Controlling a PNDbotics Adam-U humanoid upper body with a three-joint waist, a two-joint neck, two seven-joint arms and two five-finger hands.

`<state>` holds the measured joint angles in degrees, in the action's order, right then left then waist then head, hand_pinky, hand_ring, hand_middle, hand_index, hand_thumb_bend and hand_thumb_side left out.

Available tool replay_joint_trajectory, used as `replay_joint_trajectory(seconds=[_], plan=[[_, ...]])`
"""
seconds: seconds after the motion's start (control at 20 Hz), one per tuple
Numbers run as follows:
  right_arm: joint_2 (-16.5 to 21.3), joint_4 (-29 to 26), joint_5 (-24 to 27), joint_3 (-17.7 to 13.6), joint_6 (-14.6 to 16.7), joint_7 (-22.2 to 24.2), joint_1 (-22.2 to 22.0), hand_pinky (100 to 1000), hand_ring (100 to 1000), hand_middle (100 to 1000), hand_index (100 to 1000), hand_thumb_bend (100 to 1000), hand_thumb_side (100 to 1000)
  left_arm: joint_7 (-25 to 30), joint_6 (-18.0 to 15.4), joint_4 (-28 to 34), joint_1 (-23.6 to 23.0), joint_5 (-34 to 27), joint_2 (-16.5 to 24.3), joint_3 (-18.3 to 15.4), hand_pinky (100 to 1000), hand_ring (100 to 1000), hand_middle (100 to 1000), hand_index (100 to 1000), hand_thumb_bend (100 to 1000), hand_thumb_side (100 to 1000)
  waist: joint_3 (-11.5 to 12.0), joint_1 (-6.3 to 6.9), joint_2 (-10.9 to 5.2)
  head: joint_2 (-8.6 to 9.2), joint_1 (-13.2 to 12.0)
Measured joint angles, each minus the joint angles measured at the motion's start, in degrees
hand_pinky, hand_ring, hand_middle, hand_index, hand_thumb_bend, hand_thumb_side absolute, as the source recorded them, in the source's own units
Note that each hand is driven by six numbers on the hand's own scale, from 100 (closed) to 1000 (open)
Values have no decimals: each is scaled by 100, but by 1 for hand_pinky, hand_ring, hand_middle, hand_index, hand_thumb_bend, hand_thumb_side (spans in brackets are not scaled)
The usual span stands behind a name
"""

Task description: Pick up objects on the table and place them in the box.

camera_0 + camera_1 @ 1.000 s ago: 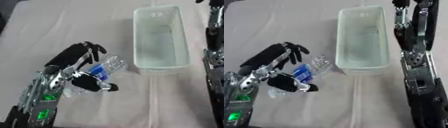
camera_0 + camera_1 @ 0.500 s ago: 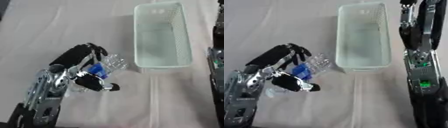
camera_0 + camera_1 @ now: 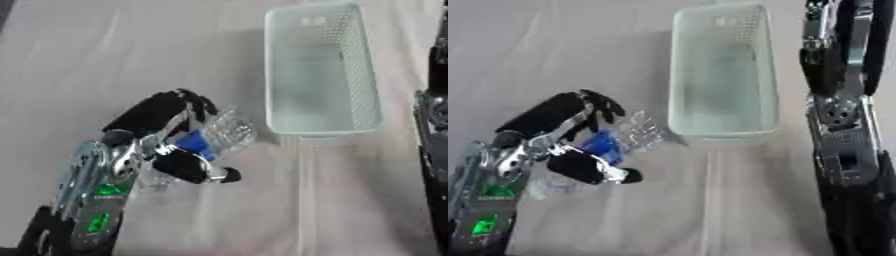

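One clear plastic bottle with a blue label (image 3: 213,141) lay on the table between the left hand's open fingers and thumb, not gripped. One pale green perforated plastic box (image 3: 322,70) sat to its right, farther off on the table; the right hand's fingers could not be made out.

The left hand (image 3: 166,135) is open around a clear bottle (image 3: 214,140) with a blue label, not gripping it, just left of the white box (image 3: 322,85).

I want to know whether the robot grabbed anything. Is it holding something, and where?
It holds nothing; a clear plastic bottle lies on the table between the left hand's open fingers and thumb.
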<state>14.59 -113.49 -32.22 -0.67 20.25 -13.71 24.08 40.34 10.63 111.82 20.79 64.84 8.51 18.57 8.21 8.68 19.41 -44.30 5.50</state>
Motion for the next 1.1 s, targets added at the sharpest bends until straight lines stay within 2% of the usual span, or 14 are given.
replay_joint_trajectory(seconds=[0.25,0.3,0.35,0.4,0.45,0.5,0.7,1.1], plan=[[0,-1,24,-2,-1,1,-2,399,658,825,872,160,933,-56,-81,117,148,528,224,-73,332,601,642,813,811,503,4,-1,0,0,0],[0,-1,29,-2,-1,1,-2,400,658,825,872,159,933,-68,-114,132,178,589,301,-73,353,617,679,817,839,496,4,-2,0,0,0],[-1,-1,35,-2,-1,1,-2,400,658,825,872,155,934,-79,-154,145,213,639,389,-71,353,617,680,817,834,606,4,-5,0,0,0],[-1,-1,37,-2,-1,1,-2,400,658,825,872,159,933,-88,-199,146,245,684,492,-67,380,639,700,825,891,471,4,-6,0,0,-1],[-1,-1,38,-2,-1,1,-2,400,658,825,872,158,933,-94,-249,148,267,734,617,-60,392,649,701,829,933,435,4,-7,-1,0,-3],[-2,-1,38,-2,-1,1,-2,400,658,825,872,157,934,-95,-298,149,283,790,743,-42,397,654,701,831,931,414,4,-7,-1,0,-4],[-2,-1,39,-2,-1,1,-2,401,658,825,872,156,936,-47,-437,162,282,1057,1030,-6,392,650,700,831,932,416,3,-14,-1,0,-5],[-4,-1,40,-2,2,-3,-1,401,657,824,872,156,937,26,-484,176,231,1121,1042,21,385,644,700,829,934,441,-1,-29,-1,0,-5]])
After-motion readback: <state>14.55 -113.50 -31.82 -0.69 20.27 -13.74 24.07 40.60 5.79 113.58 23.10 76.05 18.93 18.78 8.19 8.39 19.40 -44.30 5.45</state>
